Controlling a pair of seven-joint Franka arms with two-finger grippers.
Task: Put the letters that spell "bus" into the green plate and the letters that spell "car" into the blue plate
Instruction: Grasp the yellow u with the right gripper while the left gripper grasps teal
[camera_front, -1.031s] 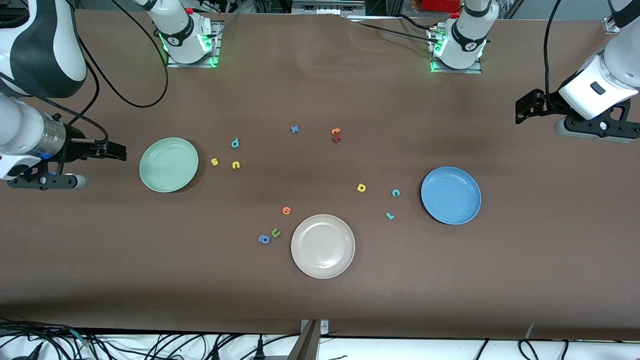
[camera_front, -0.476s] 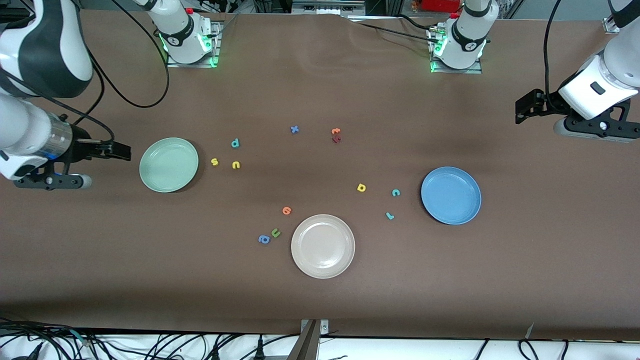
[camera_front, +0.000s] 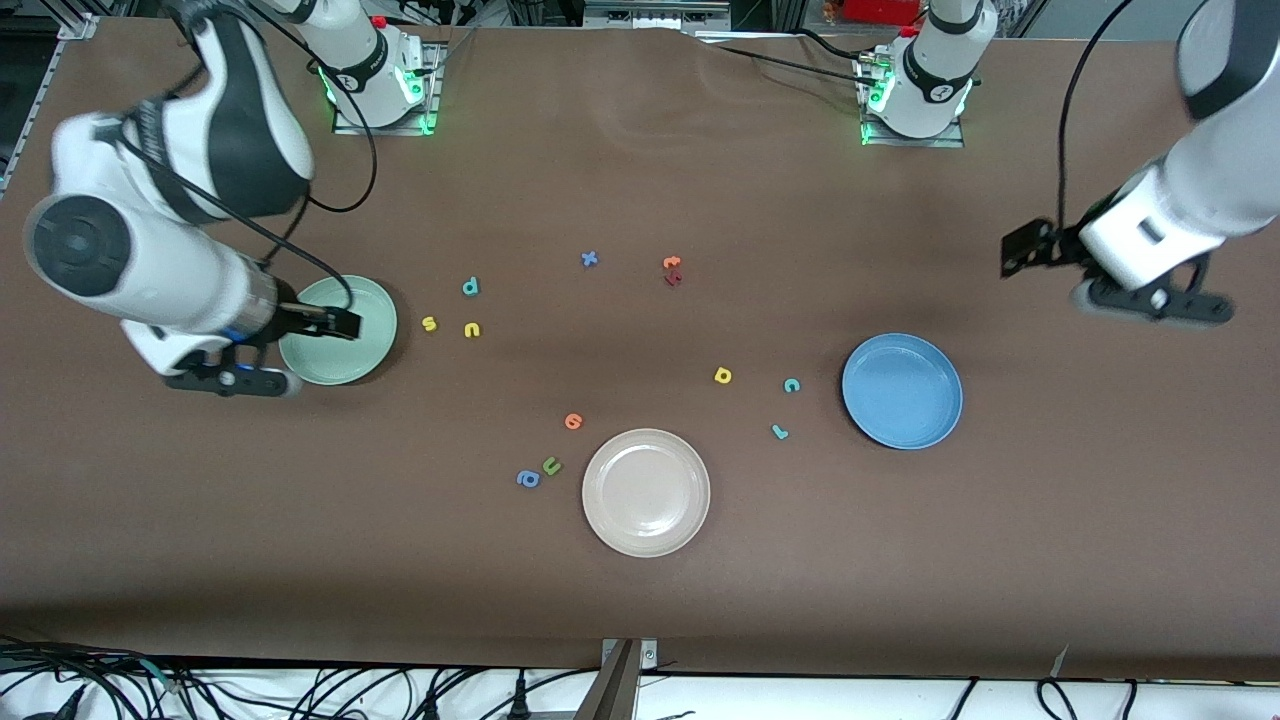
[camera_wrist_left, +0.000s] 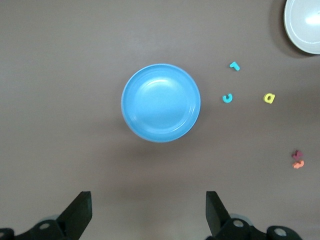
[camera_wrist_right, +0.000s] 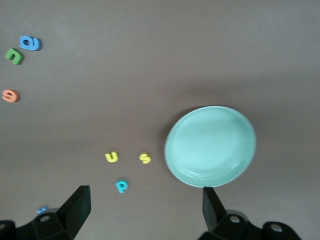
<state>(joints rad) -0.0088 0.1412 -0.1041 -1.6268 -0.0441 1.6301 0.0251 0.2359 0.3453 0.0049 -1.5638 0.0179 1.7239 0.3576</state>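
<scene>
A: Starting at the right arm's end of the surface (camera_front: 640, 620), what is there?

B: The right pincer (camera_front: 345, 324) hangs over the green plate (camera_front: 345, 350), its fingers (camera_wrist_right: 75, 205) spread wide and holding nothing. Just beside that plate lie the yellow "s" (camera_front: 429, 323), the yellow "u" (camera_front: 471, 330) and the teal "p" (camera_front: 470, 287).

A: And toward the middle?

B: A blue "a" (camera_front: 527, 479), an olive-green "u" (camera_front: 551, 466) and an orange round letter (camera_front: 573, 421), then a beige-white plate (camera_front: 646, 492). Farther from the camera sit a blue "x" (camera_front: 589, 259) and an orange "t" (camera_front: 671, 263) touching a dark red letter (camera_front: 673, 279).

A: The other word?

B: The yellow "a" (camera_front: 723, 376), the teal "r" (camera_front: 780, 432) and the teal "c" (camera_front: 791, 385) lie near the blue plate (camera_front: 902, 391), none on it. The left pincer (camera_front: 1020, 250) hovers over bare surface toward the left arm's end, fingers (camera_wrist_left: 80, 212) wide apart and empty.
</scene>
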